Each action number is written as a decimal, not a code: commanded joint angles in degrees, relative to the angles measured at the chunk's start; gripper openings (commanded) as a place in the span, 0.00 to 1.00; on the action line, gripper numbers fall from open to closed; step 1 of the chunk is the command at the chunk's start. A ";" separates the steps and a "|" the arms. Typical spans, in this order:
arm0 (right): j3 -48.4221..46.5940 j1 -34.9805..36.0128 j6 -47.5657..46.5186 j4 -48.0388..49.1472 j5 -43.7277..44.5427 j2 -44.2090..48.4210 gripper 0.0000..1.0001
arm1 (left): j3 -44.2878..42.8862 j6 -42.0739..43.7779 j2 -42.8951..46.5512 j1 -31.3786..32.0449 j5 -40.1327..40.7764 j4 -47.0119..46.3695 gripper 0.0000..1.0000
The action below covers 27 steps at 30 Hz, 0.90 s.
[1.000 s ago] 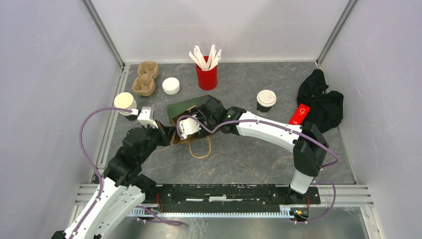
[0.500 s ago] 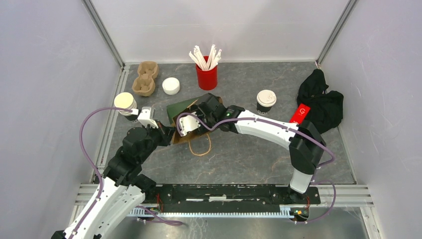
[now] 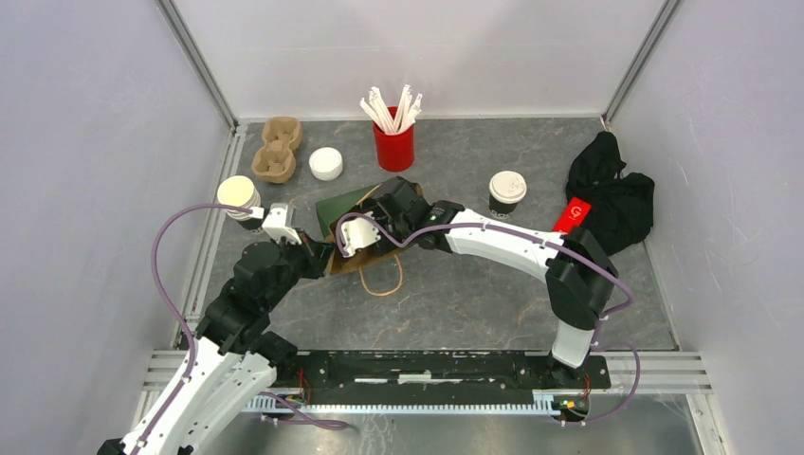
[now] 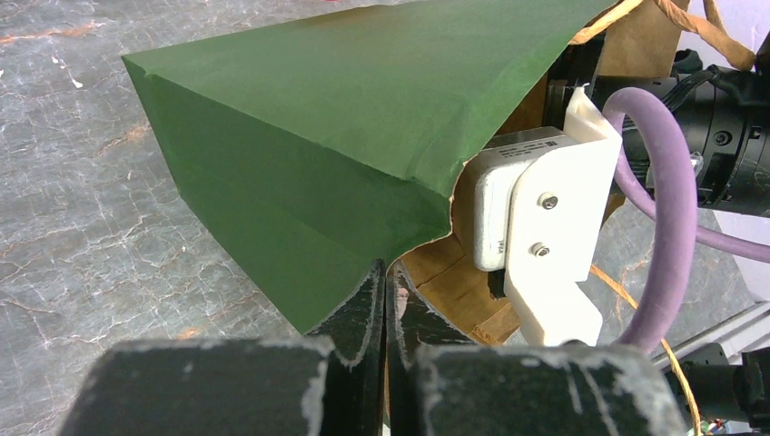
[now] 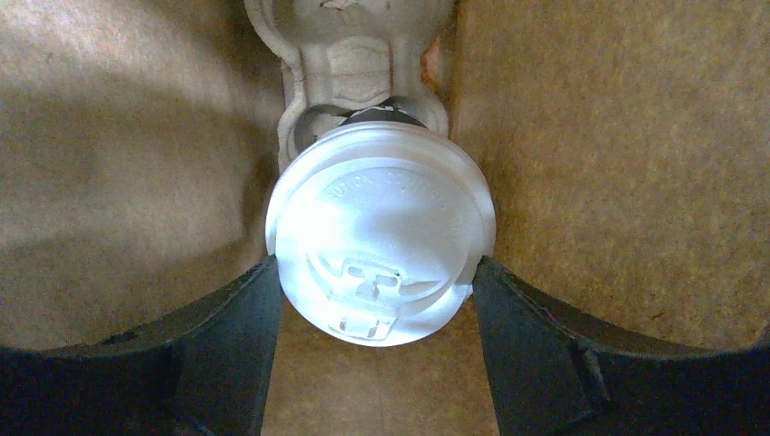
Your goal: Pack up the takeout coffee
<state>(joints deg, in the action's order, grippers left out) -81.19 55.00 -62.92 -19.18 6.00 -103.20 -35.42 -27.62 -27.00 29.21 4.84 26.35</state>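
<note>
1. Right gripper (image 5: 377, 272) is inside the green bag (image 4: 345, 136), jaws clasping a coffee cup (image 5: 380, 241). Its lid faces the wrist camera and its long axis runs deeper in, toward a pulp carrier (image 5: 350, 54).
2. Left gripper (image 4: 386, 282): jaws pinched on the bag's edge.
3. Second cup (image 3: 506, 192) stands upright on the desk (image 3: 474, 294), lid up.

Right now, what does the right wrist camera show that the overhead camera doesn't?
Only the right wrist: a lidded cup gripped by the right claw, inside the bag, its lining brown, a pulp carrier beyond it. Only overhead: a second lidded cup standing on the table, and the red holder. Both share the bag itself.
</note>
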 commanded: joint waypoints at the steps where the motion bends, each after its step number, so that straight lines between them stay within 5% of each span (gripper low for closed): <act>1: -0.63 -0.25 2.50 -2.67 -0.89 1.04 0.37 | -2.44 -1.61 -0.39 -0.28 0.33 -0.11 0.02; 27: 0.86 -1.83 6.74 -1.31 -5.07 -0.51 0.36 | -4.21 -0.71 -2.86 -0.27 -0.29 -0.13 0.02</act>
<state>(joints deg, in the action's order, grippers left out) -78.94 53.58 -58.89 -20.12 3.36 -102.59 -36.40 -27.59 -28.95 29.21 4.97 26.81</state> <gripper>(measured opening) 0.767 0.026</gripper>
